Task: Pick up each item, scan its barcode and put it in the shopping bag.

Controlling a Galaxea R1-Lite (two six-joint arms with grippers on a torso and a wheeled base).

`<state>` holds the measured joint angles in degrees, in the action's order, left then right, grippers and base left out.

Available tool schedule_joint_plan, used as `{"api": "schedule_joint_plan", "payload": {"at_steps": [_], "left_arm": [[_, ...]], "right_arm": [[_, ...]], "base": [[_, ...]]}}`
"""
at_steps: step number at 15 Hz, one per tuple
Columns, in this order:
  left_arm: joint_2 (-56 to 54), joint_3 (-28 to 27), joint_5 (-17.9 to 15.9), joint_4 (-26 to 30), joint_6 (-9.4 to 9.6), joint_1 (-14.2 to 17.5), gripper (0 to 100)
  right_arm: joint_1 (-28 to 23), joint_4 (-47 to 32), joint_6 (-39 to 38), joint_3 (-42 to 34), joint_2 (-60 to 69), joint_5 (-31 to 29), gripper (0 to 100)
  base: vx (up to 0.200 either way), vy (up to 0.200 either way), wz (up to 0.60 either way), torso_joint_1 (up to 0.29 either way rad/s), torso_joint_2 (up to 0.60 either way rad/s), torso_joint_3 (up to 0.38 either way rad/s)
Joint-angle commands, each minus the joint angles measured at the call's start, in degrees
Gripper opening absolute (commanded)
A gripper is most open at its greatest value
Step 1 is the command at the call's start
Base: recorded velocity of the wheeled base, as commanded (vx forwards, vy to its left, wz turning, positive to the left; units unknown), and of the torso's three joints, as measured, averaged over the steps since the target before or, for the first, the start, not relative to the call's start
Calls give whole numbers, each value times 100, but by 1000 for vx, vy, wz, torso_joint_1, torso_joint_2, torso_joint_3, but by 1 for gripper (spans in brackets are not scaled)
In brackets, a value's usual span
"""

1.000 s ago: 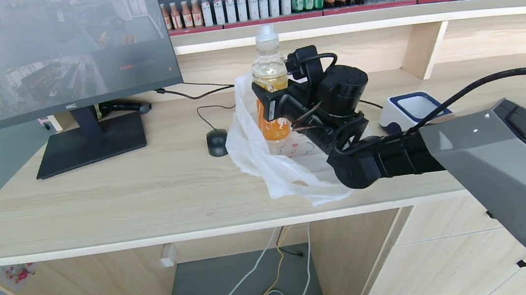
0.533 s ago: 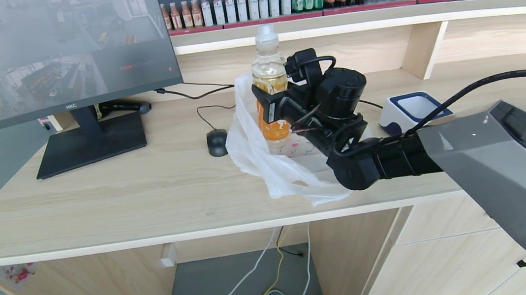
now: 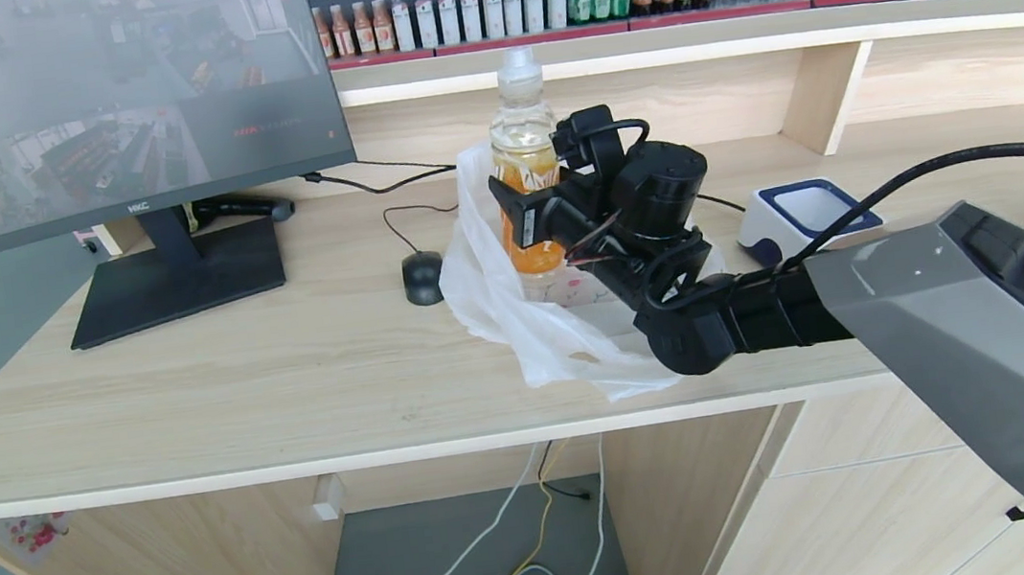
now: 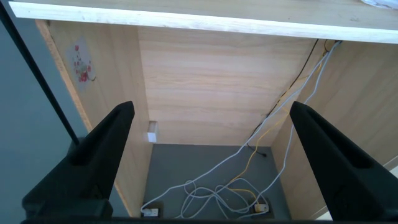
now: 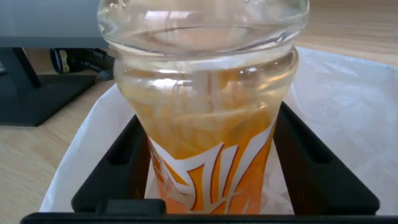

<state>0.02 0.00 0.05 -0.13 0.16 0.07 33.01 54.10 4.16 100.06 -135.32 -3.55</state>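
A: Where's your bottle (image 3: 523,146) now?
B: Your left claw (image 4: 211,109) gapes empty, well apart from the bag (image 3: 495,309) on the bench (image 3: 195,381); your right claw (image 3: 533,198) is opening around the bottle, upright on the bag.
A: Handling?
B: Probably heavy, slick plastic; hold the label band.

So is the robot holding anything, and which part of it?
No! The right gripper has let go of the orange drink bottle, its fingers still around the bottle's middle. The left gripper holds nothing.

Upright orange-drink bottle (image 3: 526,170) over white bag (image 3: 515,316)
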Motion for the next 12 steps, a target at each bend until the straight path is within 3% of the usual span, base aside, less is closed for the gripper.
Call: {"api": "schedule_joint_plan", "payload": {"at_steps": [1,8,12], "left_arm": [[-2,0,-5,-4,2,1,100],[-2,0,4,-4,2,1,100],[-2,0,4,-4,2,1,100]], "right_arm": [[3,30,-11,-4,-12,12,100],[12,145,-11,-13,14,12,100],[65,663,-3,-883,612,12,100]], "base": [[0,0,0,0,0,0],[0,0,0,0,0,0],[0,0,0,0,0,0]]}}
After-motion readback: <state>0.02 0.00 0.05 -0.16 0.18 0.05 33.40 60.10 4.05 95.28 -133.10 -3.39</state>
